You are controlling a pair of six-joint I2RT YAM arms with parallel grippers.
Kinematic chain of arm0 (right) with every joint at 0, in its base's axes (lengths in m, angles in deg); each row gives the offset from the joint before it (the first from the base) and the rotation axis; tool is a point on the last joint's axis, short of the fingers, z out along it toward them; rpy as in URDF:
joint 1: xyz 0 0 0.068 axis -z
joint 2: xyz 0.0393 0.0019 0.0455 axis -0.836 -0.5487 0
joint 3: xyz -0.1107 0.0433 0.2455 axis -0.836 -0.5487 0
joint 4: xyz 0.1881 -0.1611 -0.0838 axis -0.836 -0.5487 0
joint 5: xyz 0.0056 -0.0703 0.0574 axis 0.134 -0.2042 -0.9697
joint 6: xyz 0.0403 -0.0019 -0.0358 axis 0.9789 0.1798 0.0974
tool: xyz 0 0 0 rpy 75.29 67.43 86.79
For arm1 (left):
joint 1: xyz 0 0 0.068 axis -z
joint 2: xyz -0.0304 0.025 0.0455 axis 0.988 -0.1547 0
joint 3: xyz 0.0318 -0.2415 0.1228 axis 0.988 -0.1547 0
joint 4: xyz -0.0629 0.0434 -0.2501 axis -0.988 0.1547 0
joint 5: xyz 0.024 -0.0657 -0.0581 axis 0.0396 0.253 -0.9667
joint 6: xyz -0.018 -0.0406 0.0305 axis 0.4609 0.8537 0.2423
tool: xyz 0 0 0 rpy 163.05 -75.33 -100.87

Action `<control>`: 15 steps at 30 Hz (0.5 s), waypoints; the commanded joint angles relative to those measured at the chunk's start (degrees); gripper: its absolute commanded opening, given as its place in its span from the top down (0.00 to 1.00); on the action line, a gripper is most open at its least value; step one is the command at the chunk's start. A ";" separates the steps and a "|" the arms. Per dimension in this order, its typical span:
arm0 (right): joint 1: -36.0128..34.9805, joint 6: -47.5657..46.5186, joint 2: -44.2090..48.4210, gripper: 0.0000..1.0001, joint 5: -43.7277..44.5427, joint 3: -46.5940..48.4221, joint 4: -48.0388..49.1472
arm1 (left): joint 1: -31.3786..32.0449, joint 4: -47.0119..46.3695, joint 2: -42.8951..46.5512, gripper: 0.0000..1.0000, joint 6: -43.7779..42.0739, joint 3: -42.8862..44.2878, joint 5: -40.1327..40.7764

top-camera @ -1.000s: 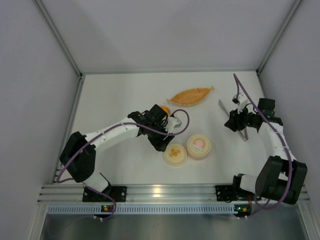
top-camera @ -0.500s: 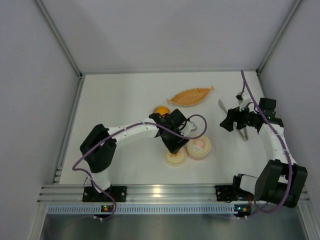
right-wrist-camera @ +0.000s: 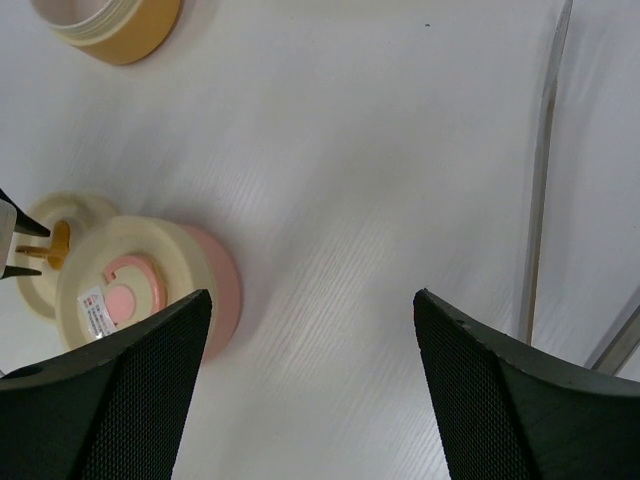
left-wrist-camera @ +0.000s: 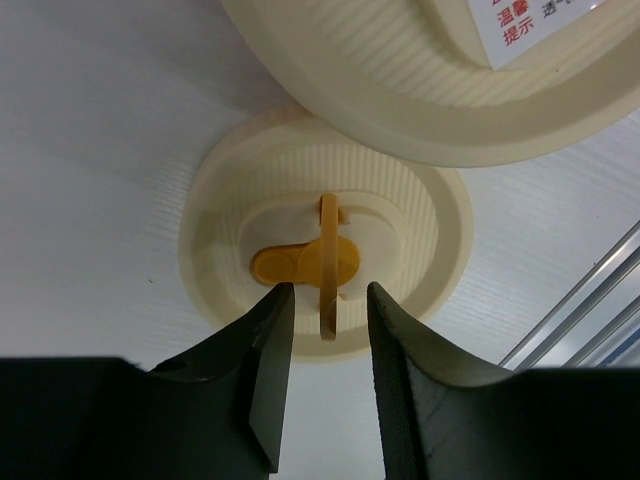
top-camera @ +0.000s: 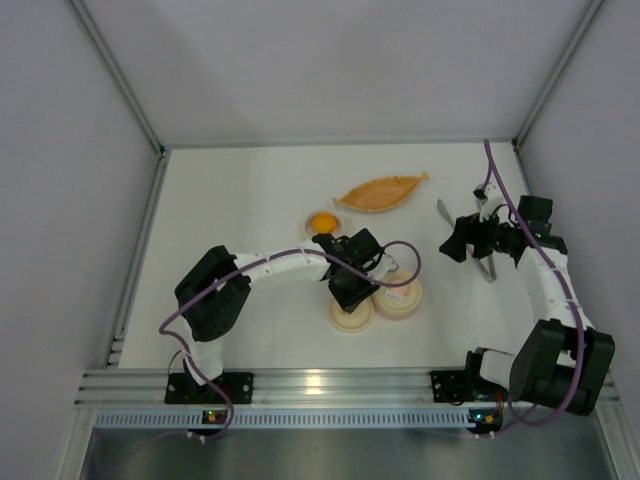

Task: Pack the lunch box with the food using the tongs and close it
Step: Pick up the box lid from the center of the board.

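- Your left arm has swung off the food point(top-camera: 322, 220), upper centre, onto the cream lid point(left-wrist-camera: 400, 230).
- Left gripper point(left-wrist-camera: 328, 295): jaws apart, straddling the lid's upright tab point(left-wrist-camera: 329, 240), which runs lengthwise between them.
- Right gripper point(right-wrist-camera: 312, 300) gapes empty.
- The top view shows the tongs point(top-camera: 488, 270), far right beside it, slanting upper-left to lower-right.

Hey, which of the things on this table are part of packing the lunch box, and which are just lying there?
For the job: tongs, yellow food lump, orange bowl, pink lidded box, cream lid with yellow handle.
Lying about, it seems: leaf-shaped dish.
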 commanded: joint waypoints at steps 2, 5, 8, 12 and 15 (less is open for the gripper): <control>0.48 0.91 0.52 0.19 -0.33 2.09 4.70 | 0.97 -0.50 -0.54 0.61 0.57 1.85 0.77; 0.48 1.09 0.43 0.19 -0.24 2.01 4.62 | 1.06 -0.67 -1.06 0.64 0.57 2.29 0.95; 0.48 1.26 0.35 0.19 -0.33 2.01 4.53 | 1.14 -0.67 -1.50 0.69 0.74 2.81 0.69; 0.48 1.26 0.00 0.19 -0.68 2.44 4.27 | 1.14 0.29 -2.38 0.79 0.74 3.78 0.59; 0.48 1.00 0.35 0.19 -0.68 2.62 4.09 | 1.14 1.43 -1.95 0.93 0.22 3.87 0.77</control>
